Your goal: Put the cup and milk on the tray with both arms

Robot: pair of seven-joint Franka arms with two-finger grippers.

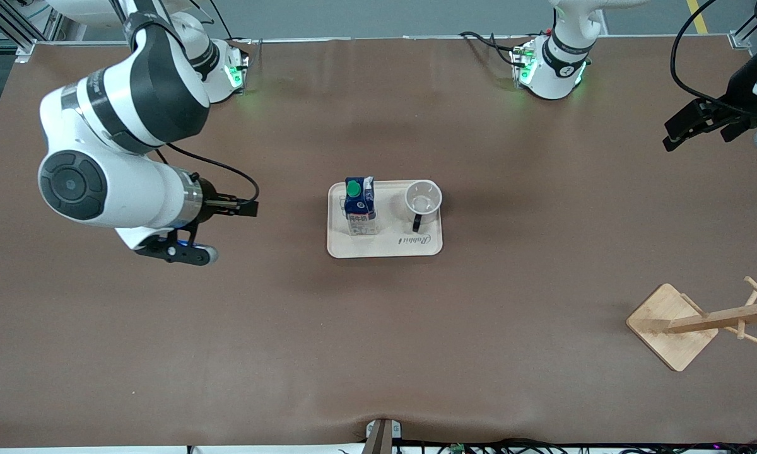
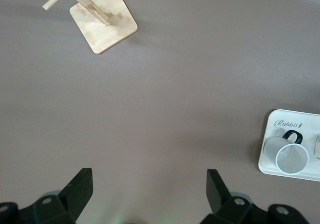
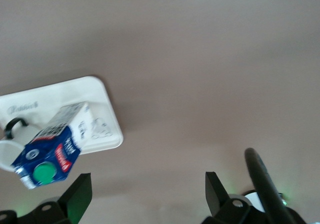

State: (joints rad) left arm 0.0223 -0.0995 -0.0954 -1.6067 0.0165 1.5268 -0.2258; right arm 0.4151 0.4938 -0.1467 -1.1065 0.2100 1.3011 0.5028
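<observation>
The cream tray [image 1: 391, 217] lies mid-table. The milk [image 1: 360, 205] stands upright on the tray's part toward the right arm's end. The cup [image 1: 423, 198] stands upright beside it on the part toward the left arm's end, its handle toward the front camera. My right gripper [image 1: 246, 207] is open and empty, up over bare table toward the right arm's end, apart from the tray. My left gripper [image 1: 672, 135] is open and empty over the left arm's end of the table. The left wrist view shows the cup [image 2: 291, 158] on the tray [image 2: 305, 115]. The right wrist view shows the milk [image 3: 50, 151] on the tray [image 3: 75, 92].
A wooden rack [image 1: 672, 325] with a square base stands upright at the left arm's end, nearer the front camera; it also shows in the left wrist view [image 2: 102, 17]. The brown table [image 1: 378, 334] surrounds the tray.
</observation>
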